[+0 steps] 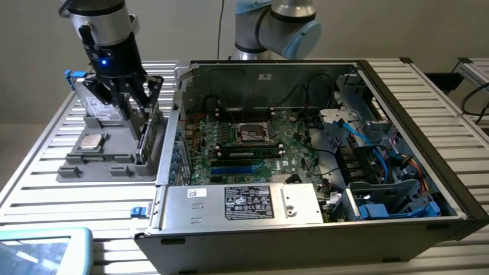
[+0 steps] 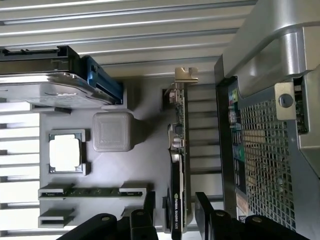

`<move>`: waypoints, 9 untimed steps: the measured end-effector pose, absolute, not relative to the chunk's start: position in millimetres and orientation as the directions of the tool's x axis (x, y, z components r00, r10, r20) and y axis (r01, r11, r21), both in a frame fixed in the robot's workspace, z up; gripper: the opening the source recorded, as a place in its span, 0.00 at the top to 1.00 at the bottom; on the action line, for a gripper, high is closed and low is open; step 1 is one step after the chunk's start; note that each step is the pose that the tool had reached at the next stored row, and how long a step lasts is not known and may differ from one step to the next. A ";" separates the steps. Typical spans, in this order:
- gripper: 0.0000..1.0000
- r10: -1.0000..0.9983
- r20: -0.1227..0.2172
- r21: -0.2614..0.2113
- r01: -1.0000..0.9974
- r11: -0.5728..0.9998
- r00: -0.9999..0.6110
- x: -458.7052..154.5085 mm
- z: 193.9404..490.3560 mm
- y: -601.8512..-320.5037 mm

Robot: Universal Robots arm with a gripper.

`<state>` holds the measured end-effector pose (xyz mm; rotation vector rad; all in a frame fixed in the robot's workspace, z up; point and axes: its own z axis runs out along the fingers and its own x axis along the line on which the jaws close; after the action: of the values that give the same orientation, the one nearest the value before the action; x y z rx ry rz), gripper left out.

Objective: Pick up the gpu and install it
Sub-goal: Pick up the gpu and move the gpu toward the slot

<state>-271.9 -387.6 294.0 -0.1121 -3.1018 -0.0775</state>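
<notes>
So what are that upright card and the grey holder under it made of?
The card looks like green fibreglass circuit board with a matt black plastic cover, judging by its edge. Its end bracket glints like thin stamped metal. The holder is probably moulded or printed plastic: uniform dull grey, rounded corners, no shine.

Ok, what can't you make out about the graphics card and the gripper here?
Exterior view: the graphics card in the grey tray is partly hidden by the gripper.
Wrist view: the card shows edge-on, so its faces are hidden; one end is cut off by the picture edge.
</notes>
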 end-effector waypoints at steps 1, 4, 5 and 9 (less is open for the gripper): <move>0.55 0.071 0.038 0.049 0.073 0.996 -0.997 -272.3 292.2 -387.6; 0.55 0.072 0.036 0.049 0.074 0.996 -0.997 -274.1 286.7 -387.6; 0.55 0.073 0.035 0.049 0.075 0.996 -0.997 -274.7 285.1 -387.6; 0.55 0.080 0.026 0.049 0.081 0.995 -0.996 -276.6 279.8 -387.6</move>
<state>-276.6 -387.6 279.8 -0.1260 -3.1137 -0.0787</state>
